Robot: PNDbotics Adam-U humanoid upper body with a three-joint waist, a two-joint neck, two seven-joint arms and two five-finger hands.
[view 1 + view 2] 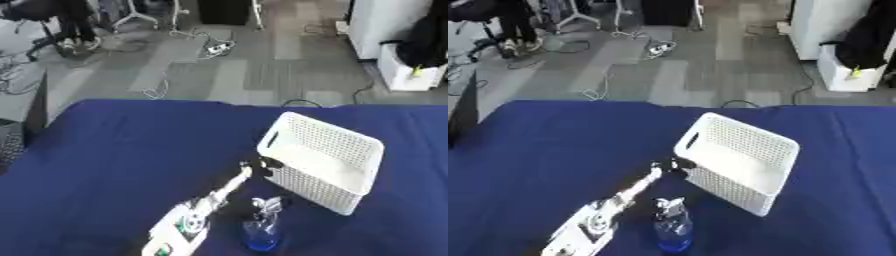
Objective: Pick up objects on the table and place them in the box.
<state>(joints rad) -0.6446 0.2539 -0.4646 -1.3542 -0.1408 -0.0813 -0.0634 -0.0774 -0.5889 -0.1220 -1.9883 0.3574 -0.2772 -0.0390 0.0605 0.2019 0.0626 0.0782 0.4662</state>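
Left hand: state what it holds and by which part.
Cannot be told. The left hand is a dark blur against the near corner of the white basket; no held object shows. The bottle stands apart, untouched.

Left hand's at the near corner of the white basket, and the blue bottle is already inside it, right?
Not quite. The left hand is at the basket's near corner, but the bottle stands on the table, in front of the basket, as the right eye view shows.
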